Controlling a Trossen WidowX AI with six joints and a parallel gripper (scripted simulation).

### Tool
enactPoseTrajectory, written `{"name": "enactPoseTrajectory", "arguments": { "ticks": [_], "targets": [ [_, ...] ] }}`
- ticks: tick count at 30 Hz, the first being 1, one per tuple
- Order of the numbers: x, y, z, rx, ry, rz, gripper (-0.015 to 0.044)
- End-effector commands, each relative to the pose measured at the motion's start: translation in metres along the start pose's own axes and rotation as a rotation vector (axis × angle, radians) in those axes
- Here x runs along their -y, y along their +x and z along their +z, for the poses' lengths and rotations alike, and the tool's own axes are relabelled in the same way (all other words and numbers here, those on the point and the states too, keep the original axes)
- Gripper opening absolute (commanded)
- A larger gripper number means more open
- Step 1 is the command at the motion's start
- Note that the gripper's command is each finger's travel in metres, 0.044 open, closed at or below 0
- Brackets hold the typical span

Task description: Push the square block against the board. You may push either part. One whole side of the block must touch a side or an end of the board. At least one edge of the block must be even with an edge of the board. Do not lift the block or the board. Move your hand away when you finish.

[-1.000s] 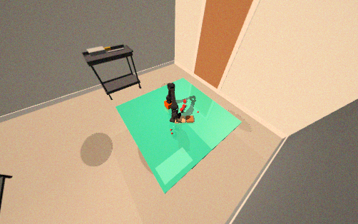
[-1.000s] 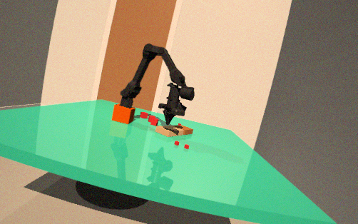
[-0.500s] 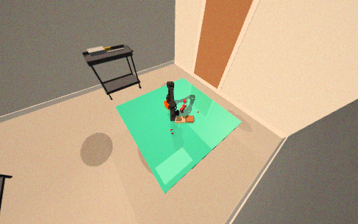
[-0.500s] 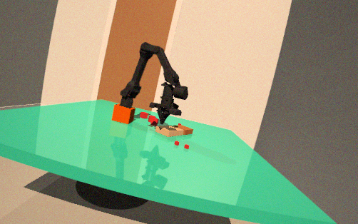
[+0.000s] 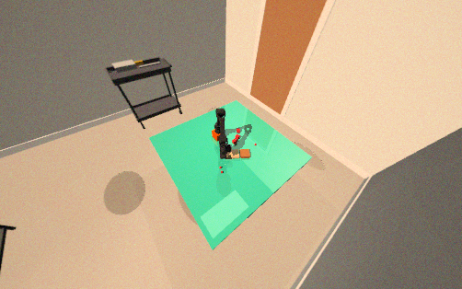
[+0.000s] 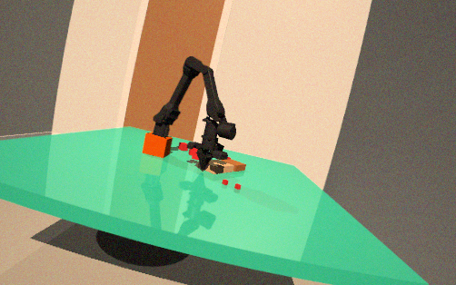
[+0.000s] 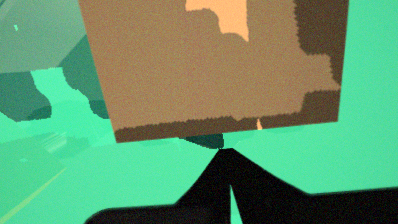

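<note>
One black arm bends over a green table [image 5: 177,161] [image 6: 247,227], its empty pincer [image 5: 225,156] [image 6: 203,168] [image 7: 226,155] closed beside the pale board [image 5: 235,155] [image 6: 212,171] [image 7: 210,75]. Beyond the board from the pincer sits the brown square block [image 5: 245,154] [image 6: 237,164]; red cubes [image 5: 222,172] [image 6: 237,186] lie near the pincer.

No readable text in our views
We are finding no legible words, labels, brands, numbers or signs on the desk [image 5: 177,156] [image 6: 88,200] [image 7: 280,165], the arm [image 5: 221,126] [image 6: 181,93] or the shelf cart [image 5: 142,74].
</note>
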State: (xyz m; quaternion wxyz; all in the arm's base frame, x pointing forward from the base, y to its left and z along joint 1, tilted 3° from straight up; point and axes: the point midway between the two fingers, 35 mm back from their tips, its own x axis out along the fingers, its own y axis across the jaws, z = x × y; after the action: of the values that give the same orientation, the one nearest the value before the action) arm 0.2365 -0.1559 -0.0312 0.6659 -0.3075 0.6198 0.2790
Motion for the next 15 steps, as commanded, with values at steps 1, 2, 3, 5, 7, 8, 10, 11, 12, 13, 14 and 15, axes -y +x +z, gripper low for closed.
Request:
{"name": "enactPoseTrajectory", "arguments": {
  "ticks": [1, 2, 3, 5, 7, 8, 10, 11, 12, 13, 14, 15],
  "targets": [
    [0.000, 0.002, 0.005, 0.002, 0.002, 0.002, 0.0000],
    [0.000, 0.002, 0.006, 0.002, 0.002, 0.002, 0.0000],
    [0.001, 0.002, 0.008, 0.002, 0.002, 0.002, 0.0000],
    [0.001, 0.002, 0.011, 0.002, 0.002, 0.002, 0.0000],
    [0.001, 0.002, 0.013, 0.002, 0.002, 0.002, 0.0000],
    [0.001, 0.002, 0.015, 0.002, 0.002, 0.002, 0.0000],
    [0.001, 0.002, 0.018, 0.003, 0.002, 0.002, 0.0000],
    [0.002, 0.002, 0.019, 0.003, 0.002, 0.002, 0.0000],
    [0.002, 0.001, 0.020, 0.003, 0.002, 0.002, 0.0000],
    [0.002, 0.001, 0.022, 0.003, 0.002, 0.002, 0.0000],
    [0.002, 0.001, 0.023, 0.003, 0.002, 0.002, 0.0000],
    [0.002, 0.001, 0.025, 0.003, 0.002, 0.002, 0.0000]
  ]
}}
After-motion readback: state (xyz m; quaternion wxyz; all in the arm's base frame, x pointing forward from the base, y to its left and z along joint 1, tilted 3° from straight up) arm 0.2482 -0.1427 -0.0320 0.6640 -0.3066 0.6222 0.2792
